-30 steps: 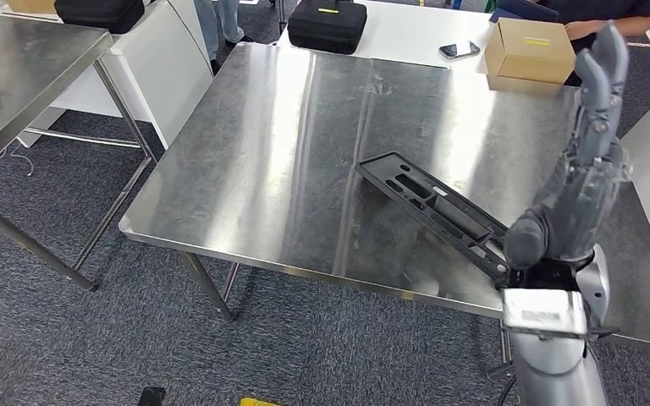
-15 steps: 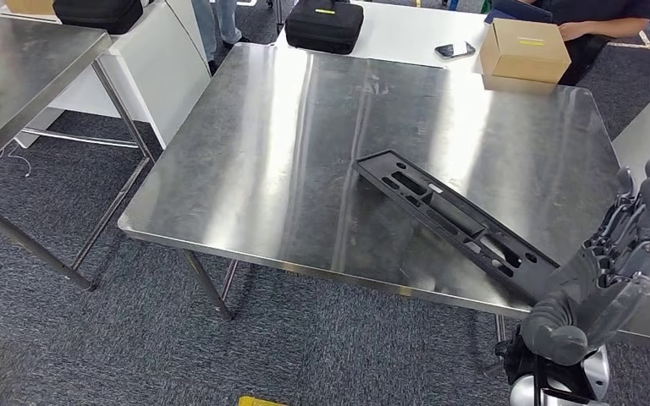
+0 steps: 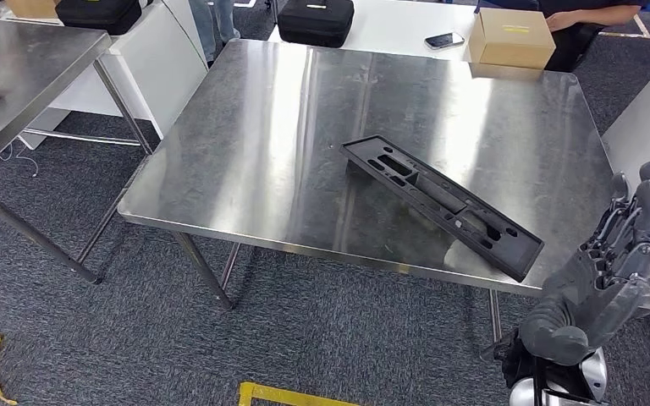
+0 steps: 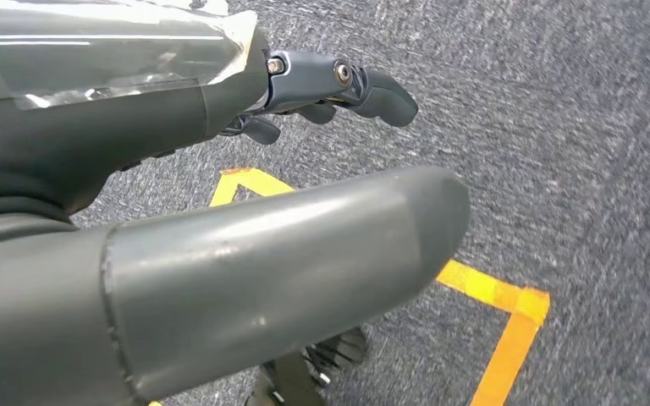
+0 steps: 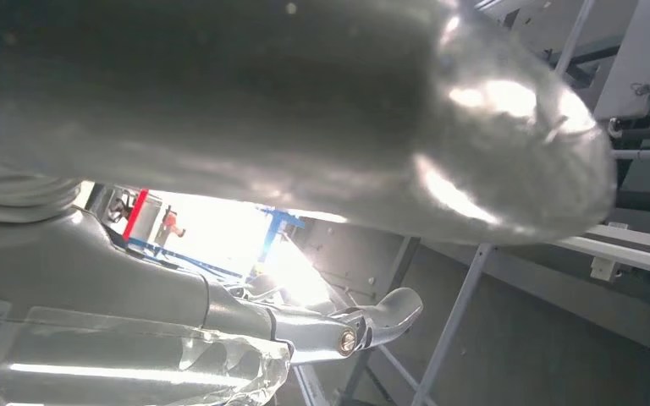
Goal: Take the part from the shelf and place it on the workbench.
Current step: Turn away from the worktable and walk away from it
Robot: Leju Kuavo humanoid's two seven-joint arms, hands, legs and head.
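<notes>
The part (image 3: 440, 203) is a long black moulded tray. It lies flat and slantwise on the steel workbench (image 3: 262, 152), its near end close to the front right edge. My right hand (image 3: 609, 279) hangs below and to the right of that end, off the bench, fingers spread upward and holding nothing. The right wrist view shows that hand (image 5: 262, 169) with its fingers (image 5: 372, 321) stretched out and empty. My left hand (image 4: 220, 211) hangs over the carpet with fingers (image 4: 338, 85) extended, nothing in it.
At the bench's far edge stand a cardboard box (image 3: 512, 38), a phone (image 3: 444, 40) and a black case (image 3: 316, 21). A person (image 3: 592, 13) sits behind the box. Another steel table (image 3: 17, 76) is at the left. Yellow tape (image 3: 288, 396) marks the carpet.
My right hand has come away from the part's near end and dropped below the bench's front right corner. The part stays on the bench. The camera has shifted a little.
</notes>
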